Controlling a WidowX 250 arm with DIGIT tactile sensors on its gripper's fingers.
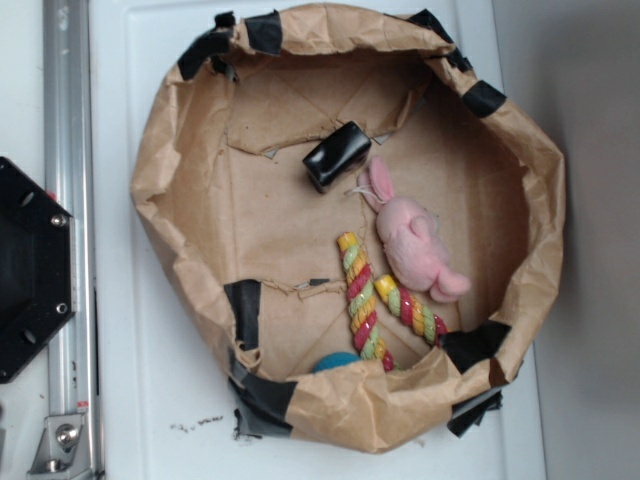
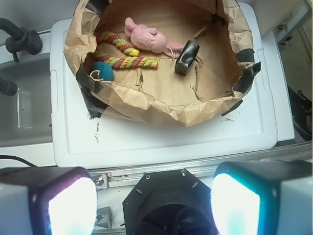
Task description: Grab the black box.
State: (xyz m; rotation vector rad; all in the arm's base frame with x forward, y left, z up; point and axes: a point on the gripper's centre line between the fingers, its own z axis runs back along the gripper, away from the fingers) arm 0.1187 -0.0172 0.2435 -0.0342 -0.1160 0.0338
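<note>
The black box [image 1: 337,155] is small and glossy. It lies on the floor of a brown paper basket [image 1: 160,170], just left of the pink plush bunny's ears. In the wrist view the black box [image 2: 187,58] sits far ahead, inside the basket [image 2: 166,105]. My gripper [image 2: 154,205] is open, its two glowing fingers wide apart at the bottom of the wrist view. It hovers over the black hexagonal base, well short of the basket, with nothing between the fingers. The gripper does not show in the exterior view.
A pink plush bunny [image 1: 415,240], a striped rope toy [image 1: 362,300] and a blue ball [image 1: 335,362] share the basket. The basket stands on a white lid [image 2: 161,139]. A black hexagonal plate [image 1: 30,270] and a metal rail [image 1: 68,200] lie to the left.
</note>
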